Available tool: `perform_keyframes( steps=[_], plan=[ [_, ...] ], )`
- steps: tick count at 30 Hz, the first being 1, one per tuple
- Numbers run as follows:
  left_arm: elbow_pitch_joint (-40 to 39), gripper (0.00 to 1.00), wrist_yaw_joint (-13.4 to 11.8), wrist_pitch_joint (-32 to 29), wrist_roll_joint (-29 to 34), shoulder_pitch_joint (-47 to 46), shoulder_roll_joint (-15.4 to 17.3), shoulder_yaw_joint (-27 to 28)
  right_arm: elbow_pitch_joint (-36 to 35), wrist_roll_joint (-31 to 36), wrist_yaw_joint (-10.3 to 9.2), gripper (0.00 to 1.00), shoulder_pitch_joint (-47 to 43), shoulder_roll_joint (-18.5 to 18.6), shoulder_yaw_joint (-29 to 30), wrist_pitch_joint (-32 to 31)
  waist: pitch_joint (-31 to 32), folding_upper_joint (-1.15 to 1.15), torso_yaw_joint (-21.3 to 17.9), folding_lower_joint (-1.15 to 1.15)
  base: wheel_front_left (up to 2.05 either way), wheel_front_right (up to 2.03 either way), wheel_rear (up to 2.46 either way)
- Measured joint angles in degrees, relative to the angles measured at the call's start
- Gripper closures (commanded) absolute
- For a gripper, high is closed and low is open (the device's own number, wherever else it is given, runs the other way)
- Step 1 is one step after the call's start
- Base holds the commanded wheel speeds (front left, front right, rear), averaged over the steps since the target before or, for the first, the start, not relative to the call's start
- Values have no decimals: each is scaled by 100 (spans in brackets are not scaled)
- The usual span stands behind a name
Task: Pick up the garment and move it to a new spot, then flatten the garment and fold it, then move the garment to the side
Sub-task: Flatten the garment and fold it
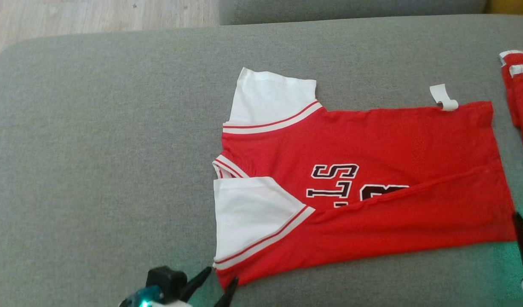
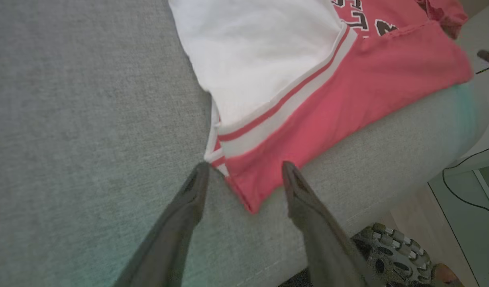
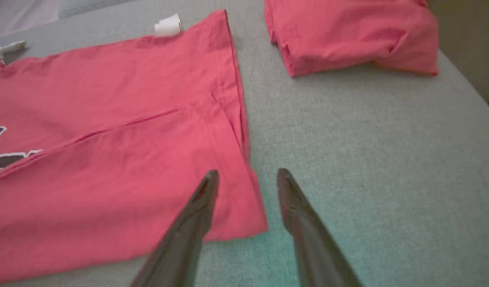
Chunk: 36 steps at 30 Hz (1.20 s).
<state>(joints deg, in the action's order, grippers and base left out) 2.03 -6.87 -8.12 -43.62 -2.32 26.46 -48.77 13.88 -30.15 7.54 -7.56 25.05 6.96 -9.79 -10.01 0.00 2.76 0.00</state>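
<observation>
The garment [image 1: 372,187] is a red jersey with white sleeves and black lettering. It lies spread on the grey cushion [image 1: 95,170], its near long edge folded up over the lettering. My left gripper [image 1: 221,283] is open at the jersey's near left corner [image 2: 248,195]; that corner lies loose between the fingers. My right gripper [image 3: 248,175] is open above the near right hem corner [image 3: 244,223], holding nothing. In the head view one dark right fingertip [image 1: 520,226] shows at the right edge.
A second red garment [image 3: 348,36] lies folded at the far right of the cushion [image 1: 519,98]. A white tag [image 1: 443,98] sticks out at the jersey's far edge. Wood floor [image 1: 95,15] lies beyond the cushion. A cable [image 2: 467,191] runs on the floor.
</observation>
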Motion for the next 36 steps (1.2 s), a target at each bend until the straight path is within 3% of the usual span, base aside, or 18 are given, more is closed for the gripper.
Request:
perform_keyframes(
  steps=[4,7,10,13,16,22,30,36],
  plan=[
    [-193,0,36,-131,-30,-169,76,40,-166,111,0,0,14,-32,125,194,-48,0,5,0,0,0,0],
    [-665,0,45,-368,48,-709,364,202,-367,254,0,0,76,-36,190,322,-163,0,9,0,0,0,0],
    [-1015,0,210,-691,216,-1827,580,550,-641,278,0,0,283,-62,236,412,-367,0,16,0,0,0,0],
    [-931,0,495,-1189,224,-3232,508,766,-937,402,0,0,522,-67,237,414,-632,0,19,1,0,0,0],
    [-227,0,851,-1905,207,-4364,379,723,-1154,441,0,0,734,-67,229,364,-935,0,-12,1,0,0,0],
    [1720,0,1199,-2687,114,-5897,-267,591,-1423,498,0,0,1239,-73,132,299,-1616,0,-273,3,0,0,0],
    [3092,0,1340,-2770,94,-6534,-581,430,-1410,497,0,0,1351,-151,64,328,-2069,0,-704,2,0,0,0],
    [3554,0,1395,-2672,99,-6719,-576,279,-1376,495,0,0,1538,-249,26,382,-2211,0,-888,1,0,0,0]
  ],
)
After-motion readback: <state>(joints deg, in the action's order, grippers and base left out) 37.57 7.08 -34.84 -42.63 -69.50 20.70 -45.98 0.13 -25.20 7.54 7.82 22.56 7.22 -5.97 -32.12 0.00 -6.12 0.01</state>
